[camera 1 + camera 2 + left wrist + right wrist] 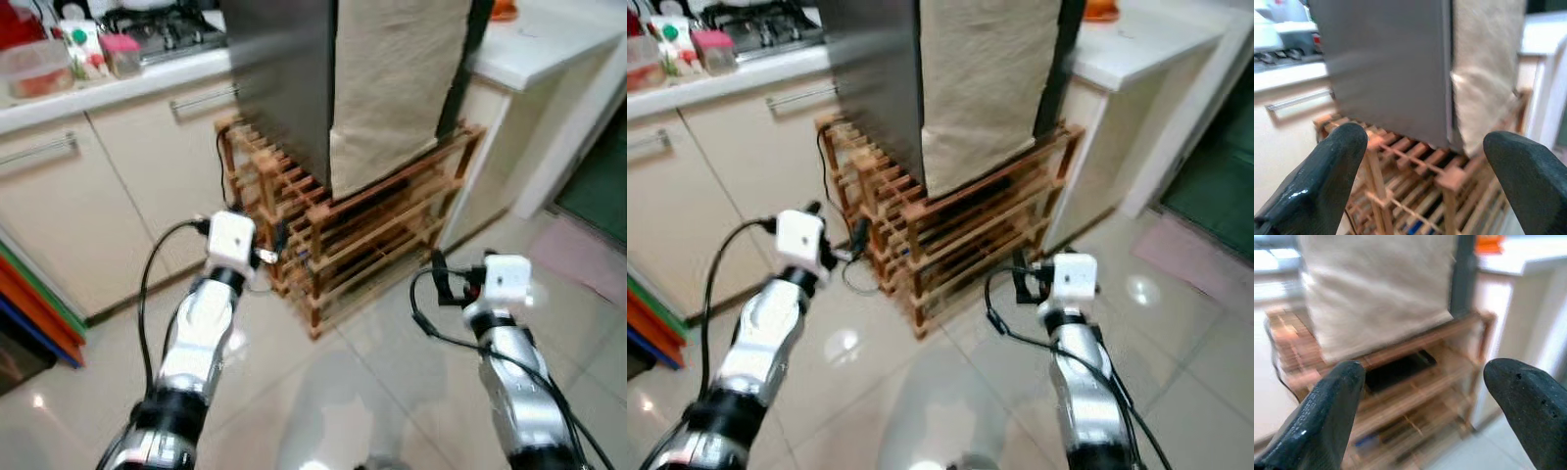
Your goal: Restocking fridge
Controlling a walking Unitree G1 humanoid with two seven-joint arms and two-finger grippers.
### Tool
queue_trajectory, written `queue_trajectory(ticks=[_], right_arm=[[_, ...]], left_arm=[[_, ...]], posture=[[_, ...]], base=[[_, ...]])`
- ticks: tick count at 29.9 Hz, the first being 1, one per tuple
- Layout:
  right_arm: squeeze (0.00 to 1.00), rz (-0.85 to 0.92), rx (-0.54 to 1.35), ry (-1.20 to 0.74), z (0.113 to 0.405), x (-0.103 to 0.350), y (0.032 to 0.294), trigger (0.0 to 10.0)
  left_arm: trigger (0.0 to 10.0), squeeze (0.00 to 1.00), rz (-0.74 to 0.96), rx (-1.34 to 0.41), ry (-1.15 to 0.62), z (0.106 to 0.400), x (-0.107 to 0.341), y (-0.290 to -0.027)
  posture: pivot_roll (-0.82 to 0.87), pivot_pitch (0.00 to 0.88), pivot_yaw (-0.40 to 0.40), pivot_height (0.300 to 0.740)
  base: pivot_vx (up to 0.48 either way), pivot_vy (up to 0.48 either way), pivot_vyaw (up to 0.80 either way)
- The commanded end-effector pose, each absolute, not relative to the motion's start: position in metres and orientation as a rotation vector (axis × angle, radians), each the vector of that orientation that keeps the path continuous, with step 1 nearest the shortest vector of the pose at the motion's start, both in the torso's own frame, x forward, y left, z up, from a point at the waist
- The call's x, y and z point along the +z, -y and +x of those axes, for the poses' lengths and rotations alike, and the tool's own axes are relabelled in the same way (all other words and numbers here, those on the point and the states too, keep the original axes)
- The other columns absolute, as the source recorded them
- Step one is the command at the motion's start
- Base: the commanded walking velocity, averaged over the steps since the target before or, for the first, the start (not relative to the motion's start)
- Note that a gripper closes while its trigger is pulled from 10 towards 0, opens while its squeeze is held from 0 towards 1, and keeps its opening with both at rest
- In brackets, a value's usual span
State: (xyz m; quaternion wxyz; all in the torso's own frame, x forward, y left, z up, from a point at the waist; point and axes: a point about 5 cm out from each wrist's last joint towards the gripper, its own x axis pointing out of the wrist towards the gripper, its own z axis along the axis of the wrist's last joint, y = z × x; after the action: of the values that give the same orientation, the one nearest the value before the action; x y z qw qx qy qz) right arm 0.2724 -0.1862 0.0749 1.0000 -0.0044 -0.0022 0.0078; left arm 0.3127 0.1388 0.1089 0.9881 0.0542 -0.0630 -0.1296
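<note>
No legible writing; cloth-draped fridge (294, 78) on wooden rack (343, 235), both pincers spread

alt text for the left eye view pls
A grey fridge with a beige cloth draped over its front stands on a slatted wooden rack between kitchen cabinets. Both silver arms reach toward it over the tiled floor, left tool and right tool empty.

One grey fridge (279, 78) stands on one wooden slatted rack (358, 235), with one beige cloth (397, 83) hanging down its front. Two cabinet handles (39, 149) show. Two silver arms (201, 333) reach forward.
</note>
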Motion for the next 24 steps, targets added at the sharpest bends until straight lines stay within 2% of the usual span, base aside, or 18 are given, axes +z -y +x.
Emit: queue_trajectory(ticks=[1, 6, 10, 17, 24], right_arm=[[0.0, 0.011, 0.046, -0.001, 0.27, 0.074, 0.178, 10.0], [0.0, 0.01, 0.066, 0.006, 0.274, 0.078, 0.175, 10.0], [0.0, 0.038, 0.097, 0.031, 0.278, 0.086, 0.17, 10.0], [0.0, 0.041, 0.188, 0.032, 0.279, 0.089, 0.157, 10.0], [0.0, 0.041, 0.182, 0.005, 0.28, 0.086, 0.158, 10.0]], left_arm=[[10.0, 0.0, 0.135, -0.301, 0.128, 0.308, 0.108, -0.141], [10.0, 0.0, 0.156, -0.373, 0.147, 0.306, 0.111, -0.128], [10.0, 0.0, 0.096, -0.377, 0.123, 0.304, 0.111, -0.129], [10.0, 0.0, 0.125, -0.404, 0.103, 0.303, 0.106, -0.131], [10.0, 0.0, 0.143, -0.396, 0.093, 0.305, 0.107, -0.128]], posture=[[-0.07, 0.0, 0.007, 0.724], [-0.06, 0.0, 0.003, 0.724], [-0.06, 0.0, 0.003, 0.724], [-0.05, 0.0, 0.0, 0.724], [-0.05, 0.0, -0.001, 0.724]], base=[[0.446, 0.0, 0.0], [0.445, 0.0, 0.0], [0.444, 0.0, 0.0], [0.434, 0.0, 0.0], [0.0, 0.0, -0.57]])
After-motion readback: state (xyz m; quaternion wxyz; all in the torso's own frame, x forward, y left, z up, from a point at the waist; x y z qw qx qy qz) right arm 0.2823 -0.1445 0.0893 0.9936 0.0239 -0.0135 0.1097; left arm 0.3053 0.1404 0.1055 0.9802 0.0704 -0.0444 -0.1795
